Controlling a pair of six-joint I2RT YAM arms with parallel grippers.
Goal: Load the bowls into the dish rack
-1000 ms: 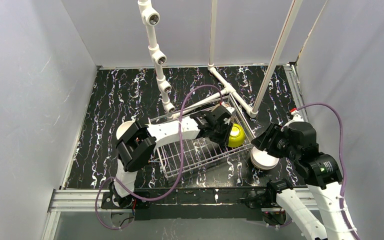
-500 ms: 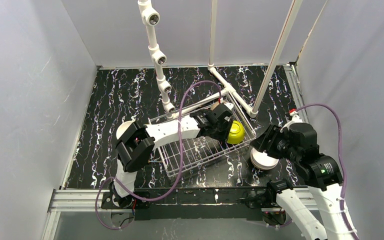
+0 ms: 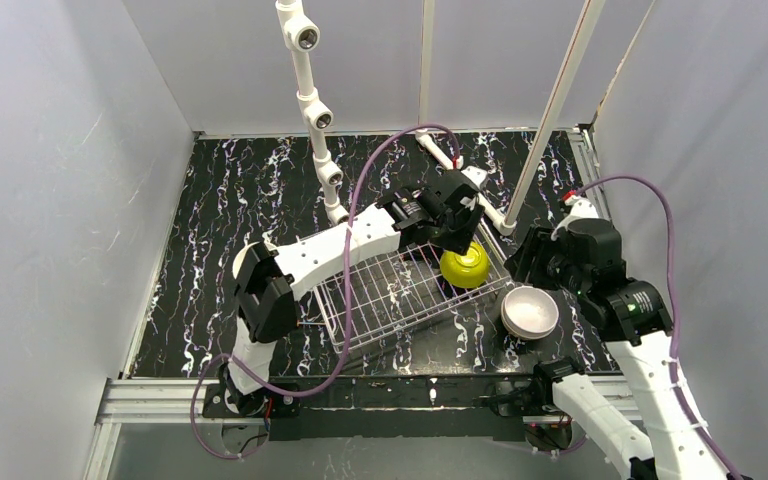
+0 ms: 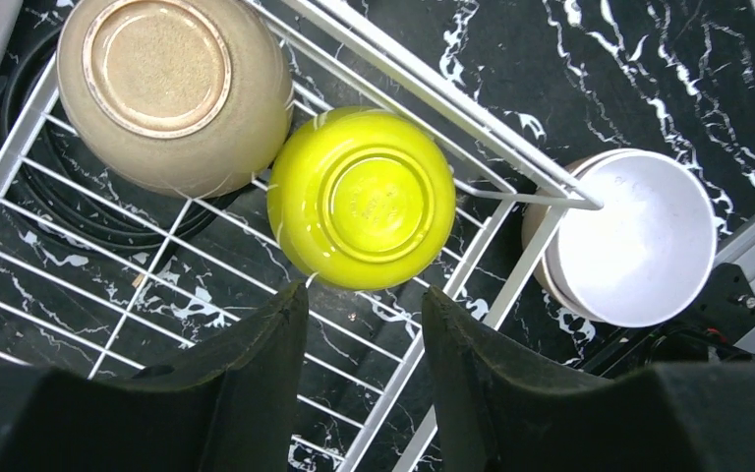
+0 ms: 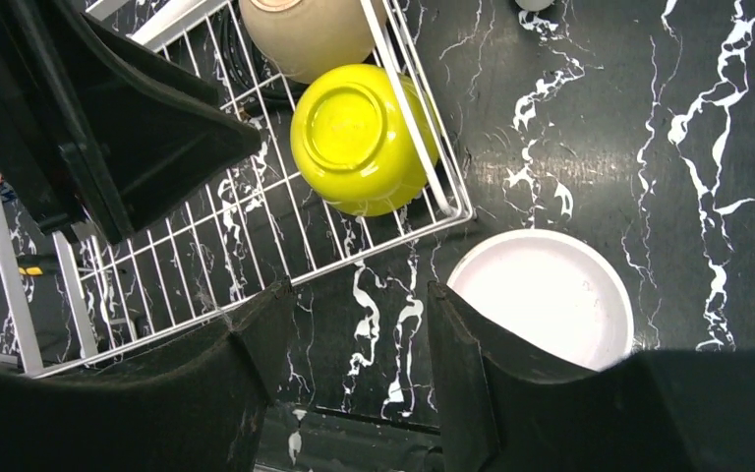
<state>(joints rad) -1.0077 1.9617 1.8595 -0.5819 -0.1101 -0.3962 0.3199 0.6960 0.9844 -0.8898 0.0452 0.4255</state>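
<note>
The yellow-green bowl lies upside down at the right end of the silver wire dish rack. In the left wrist view it sits next to an upside-down tan bowl inside the rack. My left gripper is open and empty, above the yellow-green bowl. A white bowl stands upright on the table just right of the rack, stacked in a tan one. My right gripper is open and empty, between the rack's corner and the white bowl.
A white pipe frame rises behind the rack, with one pipe lying along the rack's far right corner. Grey walls close in the black marble table on three sides. The left arm spans the rack.
My left gripper has let go of the yellow-green bowl and drawn up and back from it; the bowl now rests in the rack. My right gripper has pulled back, uncovering the white bowl.
</note>
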